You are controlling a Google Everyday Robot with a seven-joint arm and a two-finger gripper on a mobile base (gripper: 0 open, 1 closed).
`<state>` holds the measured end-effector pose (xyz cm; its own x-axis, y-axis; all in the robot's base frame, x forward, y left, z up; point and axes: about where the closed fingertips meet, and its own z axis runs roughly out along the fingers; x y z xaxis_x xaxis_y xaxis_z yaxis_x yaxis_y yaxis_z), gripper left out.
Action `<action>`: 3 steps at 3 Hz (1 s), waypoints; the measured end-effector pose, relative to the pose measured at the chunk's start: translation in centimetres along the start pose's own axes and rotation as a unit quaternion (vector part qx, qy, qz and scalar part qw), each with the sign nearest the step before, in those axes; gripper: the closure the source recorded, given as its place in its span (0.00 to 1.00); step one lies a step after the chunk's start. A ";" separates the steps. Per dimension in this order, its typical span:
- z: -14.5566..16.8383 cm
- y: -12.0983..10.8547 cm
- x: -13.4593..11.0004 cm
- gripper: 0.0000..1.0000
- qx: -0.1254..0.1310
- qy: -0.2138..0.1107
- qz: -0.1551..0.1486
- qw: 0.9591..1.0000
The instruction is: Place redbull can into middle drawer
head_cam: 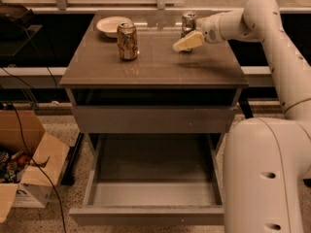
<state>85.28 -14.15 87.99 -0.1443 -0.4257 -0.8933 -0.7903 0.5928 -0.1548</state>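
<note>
The redbull can (188,22), slim and silver with a shiny top, stands upright at the back right of the cabinet top (155,67). My gripper (187,41) reaches in from the right. It sits just in front of the can's lower part and hides some of it. I cannot tell whether it touches the can. The middle drawer (151,193) is pulled out wide open below, and its pale grey floor holds nothing.
A wider gold-orange can (127,41) stands on the left half of the top, with a white bowl (112,25) behind it. A shut grey drawer front (153,119) sits above the open one. A cardboard box (26,166) and cables lie on the floor at left. My arm (265,178) fills the lower right.
</note>
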 end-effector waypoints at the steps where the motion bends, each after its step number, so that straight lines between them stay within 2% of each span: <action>1: 0.8 0.1 -0.8 0.38 -0.008 -0.008 -0.002 1.000; 3: -0.3 0.7 -3.4 0.85 -0.011 -0.020 -0.020 1.000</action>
<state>85.04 -12.44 91.02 -0.0887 -0.4209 -0.9028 -0.8080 0.5604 -0.1819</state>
